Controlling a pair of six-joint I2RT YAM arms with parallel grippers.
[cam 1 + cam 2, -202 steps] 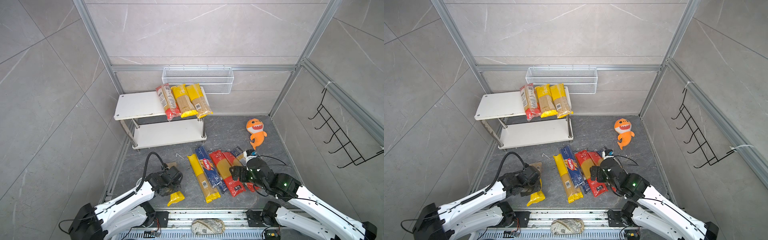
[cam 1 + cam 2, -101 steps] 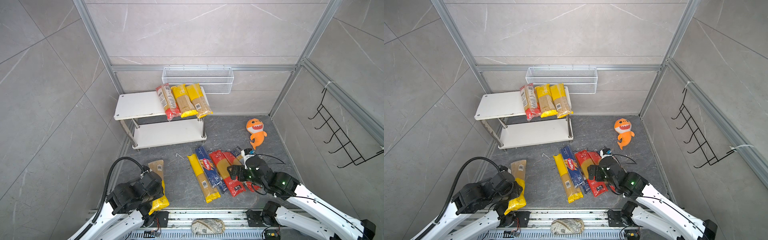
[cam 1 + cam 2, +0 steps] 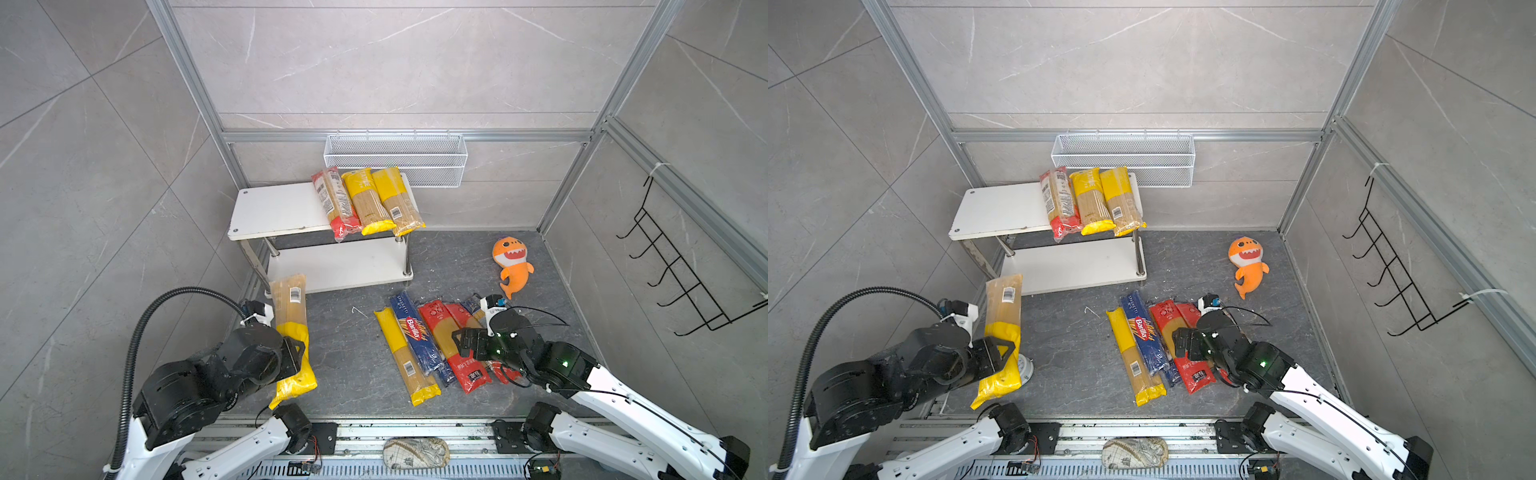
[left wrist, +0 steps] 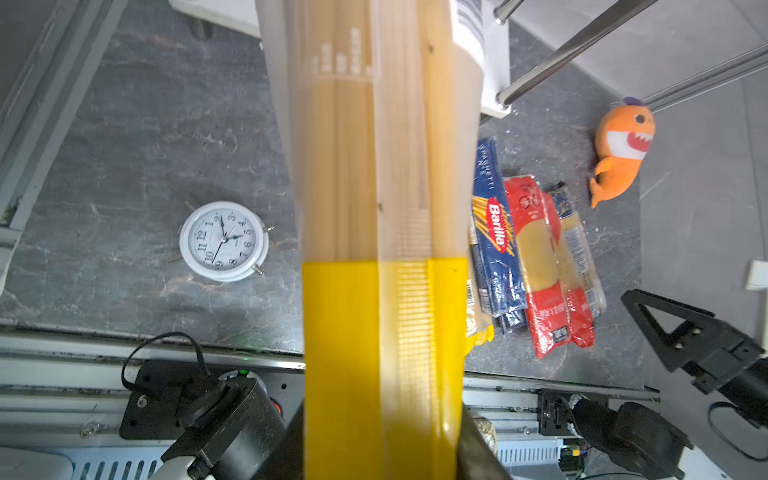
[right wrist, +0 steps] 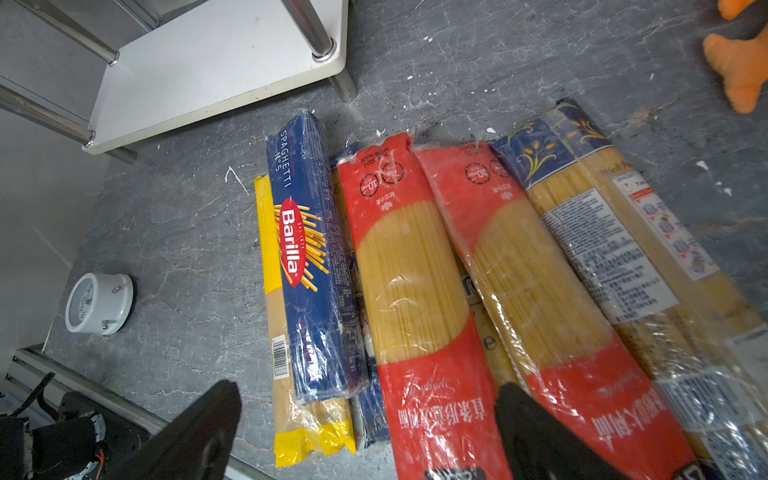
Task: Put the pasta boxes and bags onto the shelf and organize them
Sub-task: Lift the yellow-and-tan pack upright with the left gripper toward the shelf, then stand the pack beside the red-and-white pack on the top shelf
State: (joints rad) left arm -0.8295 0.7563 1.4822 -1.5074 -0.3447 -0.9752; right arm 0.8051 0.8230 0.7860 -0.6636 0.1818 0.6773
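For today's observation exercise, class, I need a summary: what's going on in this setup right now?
Two robot arms are stocking a shelf with spaghetti. The left tool holds a yellow-ended pack in the air near the shelf. The right tool hovers open over the row of packs on the floor. Three packs lie on the top board.

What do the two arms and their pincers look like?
Both arms have glossy white link shells and black joint housings. A black corrugated hose loops off the left arm; thin black cables and green lights mark the right arm. The left pincer and right pincer are black, with triangular cut-outs.
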